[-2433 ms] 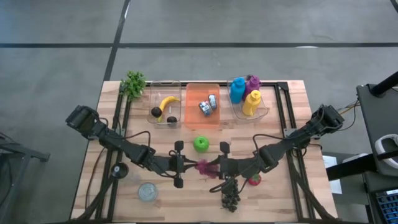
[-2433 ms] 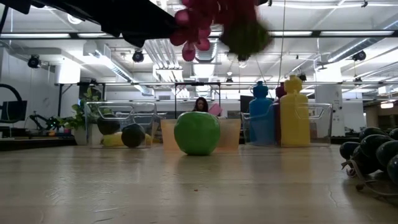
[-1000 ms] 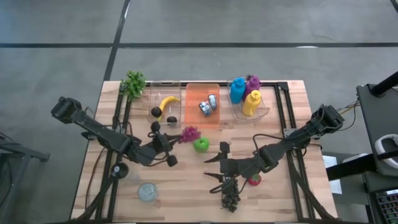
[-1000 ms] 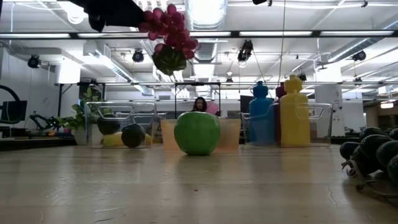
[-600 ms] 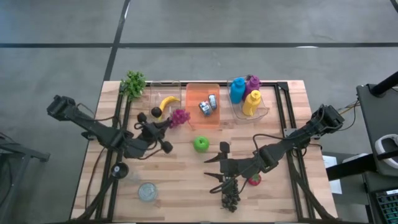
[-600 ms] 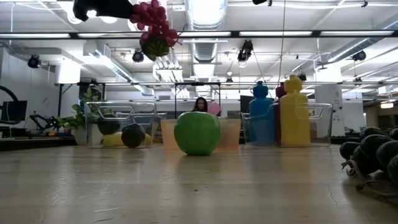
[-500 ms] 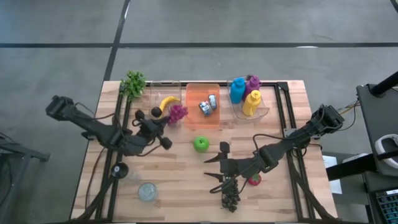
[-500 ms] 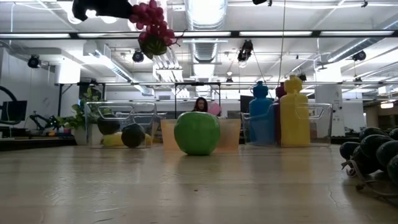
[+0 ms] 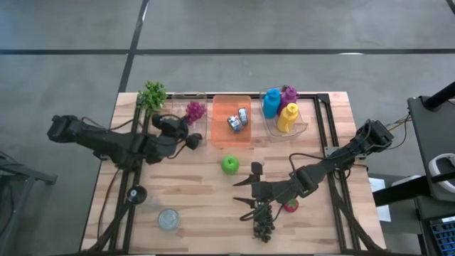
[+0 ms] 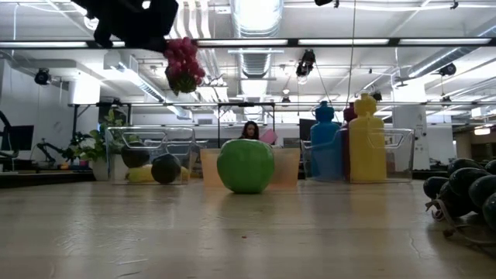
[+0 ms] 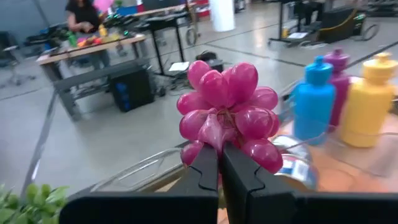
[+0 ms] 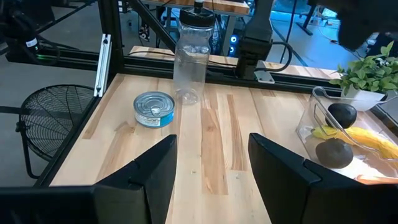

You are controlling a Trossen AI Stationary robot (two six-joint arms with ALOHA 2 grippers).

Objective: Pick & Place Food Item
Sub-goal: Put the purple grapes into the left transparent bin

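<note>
Nearest edge of the light wooden slatted surface (image 9: 213, 206), high view: a dark bunch of grapes (image 9: 264, 226) lies at about 6 o'clock from centre, and a small silver-blue tin can (image 9: 168, 219) sits at 7 o'clock with a clear plastic bottle with a black cap (image 9: 136, 193) standing just beyond it. The right claw (image 9: 244, 192) hovers high, beyond and to the left of the dark bunch, fingers spread and holding nothing (its wrist view shows both fingers well apart over bare boards). A small red item (image 9: 290, 207) lies beside the right arm; what it is cannot be told.

Centre: a round green apple (image 9: 229, 165) rests alone on the surface, apart from both arms.

Far side, at 11 o'clock: the left claw (image 9: 193, 121) is raised above the clear plastic bin (image 9: 188, 97), its fingers pressed together on the stem of a magenta bunch of plastic grapes (image 9: 195, 111). In the low view the magenta bunch (image 10: 182, 67) hangs in the air well above the bin. The bin holds a yellow banana (image 12: 348, 137) and two dark round fruits (image 12: 334, 153).

Far row continues to 12 o'clock with an orange tray (image 9: 232, 119) carrying small tins, then at 1 o'clock a clear tray (image 9: 302, 129) with blue (image 9: 271, 103), purple (image 9: 288, 94) and yellow (image 9: 287, 117) plastic bottles. A small green potted plant (image 9: 152, 94) stands at the far left corner.
</note>
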